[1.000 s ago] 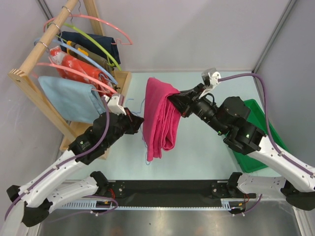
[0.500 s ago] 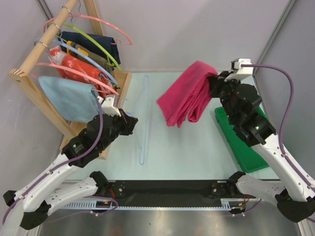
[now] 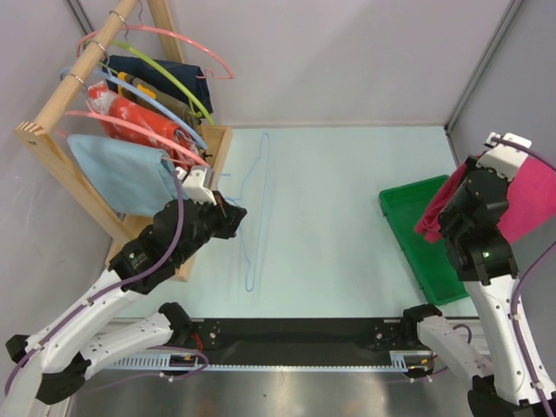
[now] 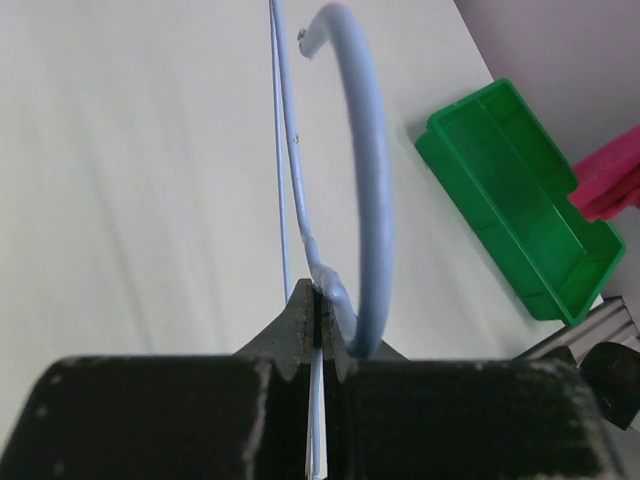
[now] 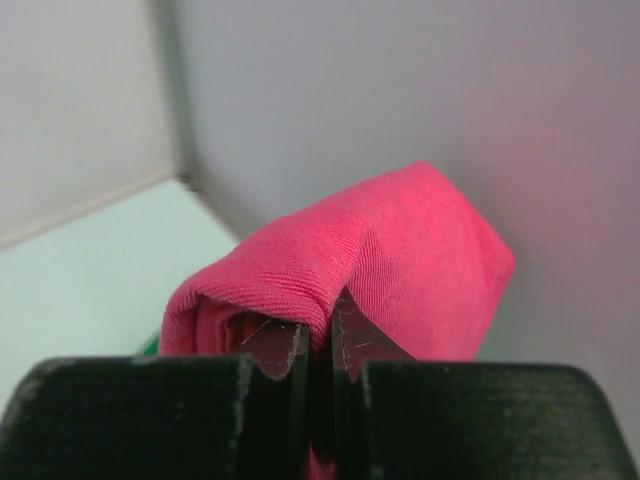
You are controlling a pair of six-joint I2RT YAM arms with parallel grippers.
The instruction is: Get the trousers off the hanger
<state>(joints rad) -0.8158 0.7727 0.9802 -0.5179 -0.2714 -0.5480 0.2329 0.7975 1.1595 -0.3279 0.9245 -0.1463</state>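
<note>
The magenta-pink trousers hang free of the hanger at the far right, above the green tray. My right gripper is shut on a fold of the trousers; in the top view the arm's wrist hides the jaws. The bare light-blue wire hanger stretches over the table's middle-left. My left gripper is shut on the hanger at the base of its hook, seen close in the left wrist view, where the jaws pinch the wire.
A wooden rack at the left carries pink and lime-green hangers, a pale blue cloth, red-orange cloth and dark garments. The green tray also shows in the left wrist view. Grey walls close in at the right.
My right gripper has carried the trousers off the hanger and rightward, from the table's middle to above the green tray. The left gripper stays shut on the now bare hanger.
</note>
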